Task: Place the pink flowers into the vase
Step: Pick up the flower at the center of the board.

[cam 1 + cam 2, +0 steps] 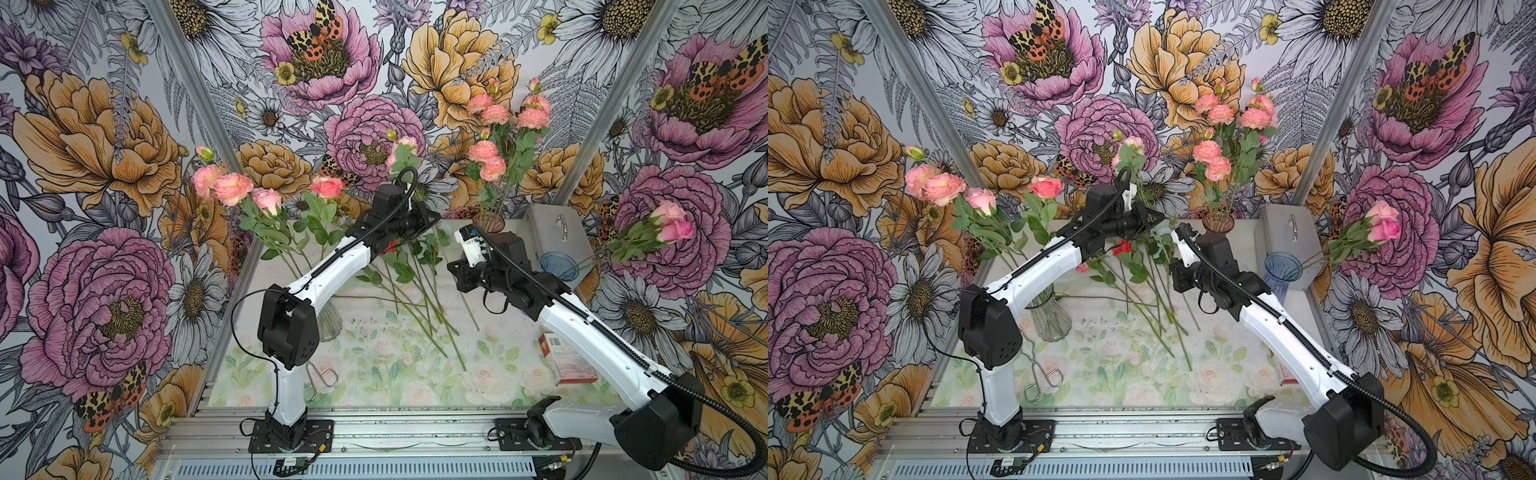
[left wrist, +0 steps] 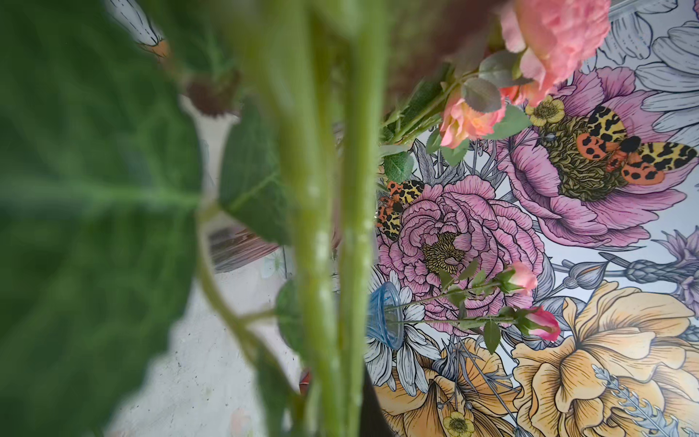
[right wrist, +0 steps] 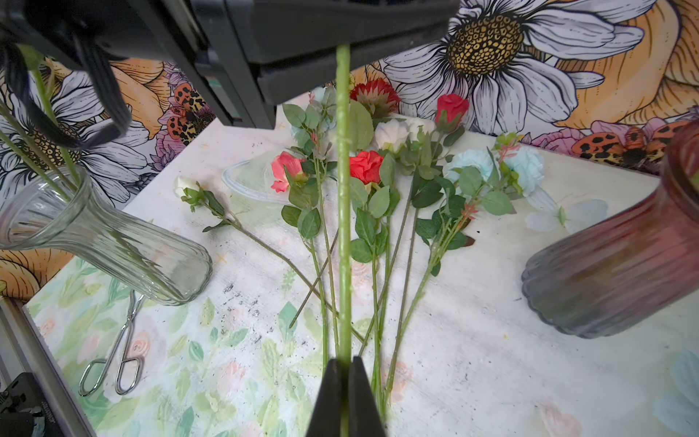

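Note:
One pink flower stands upright over the back of the table, its bloom (image 1: 405, 144) above my left gripper (image 1: 434, 218). The left gripper is shut on the upper part of its green stem (image 3: 343, 189). My right gripper (image 3: 345, 369) is shut on the same stem lower down, its two black fingers pressed against it. That stem (image 2: 359, 227) fills the left wrist view. Just right of both grippers a maroon vase (image 1: 489, 222) holds pink carnations (image 1: 484, 151). At the left a clear vase (image 1: 1050, 318) holds more pink blooms (image 1: 232, 189). A blue vase (image 1: 559, 266) stands upright with pink roses (image 1: 673, 224).
Loose red, white and pale blue flowers (image 3: 367, 166) lie spread across the table's middle, stems toward the front. Metal tongs (image 1: 1038, 374) lie at the front left. A metal box (image 1: 557, 232) stands at the back right, and a red and white carton (image 1: 569, 357) lies under the right arm.

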### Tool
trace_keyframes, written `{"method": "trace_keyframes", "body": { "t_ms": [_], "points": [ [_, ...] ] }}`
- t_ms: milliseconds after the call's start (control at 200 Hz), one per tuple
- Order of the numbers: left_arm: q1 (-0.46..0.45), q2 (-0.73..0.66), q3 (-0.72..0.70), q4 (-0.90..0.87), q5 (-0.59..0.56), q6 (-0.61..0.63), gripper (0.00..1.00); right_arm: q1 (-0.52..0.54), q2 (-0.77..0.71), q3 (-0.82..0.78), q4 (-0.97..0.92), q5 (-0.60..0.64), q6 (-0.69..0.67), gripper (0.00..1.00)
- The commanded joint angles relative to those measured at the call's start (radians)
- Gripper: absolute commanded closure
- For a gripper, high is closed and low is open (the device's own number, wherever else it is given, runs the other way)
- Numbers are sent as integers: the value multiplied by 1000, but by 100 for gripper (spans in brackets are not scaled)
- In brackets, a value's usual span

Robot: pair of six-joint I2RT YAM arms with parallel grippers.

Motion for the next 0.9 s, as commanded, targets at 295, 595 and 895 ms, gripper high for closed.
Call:
{"method": "trace_keyframes", "body": {
  "t_ms": [295,595,895],
  "points": [
    [-28,-54,36,-123,-84,212,100,-14,-17,109,-22,13,8,41],
    [-62,-145,1,-127,-228,289,100,-20,38,171,-46,-24,7,32],
    [-89,-170,-13,-108,-262,297,100,-20,93,249,-47,-80,29,32]
  ]
}}
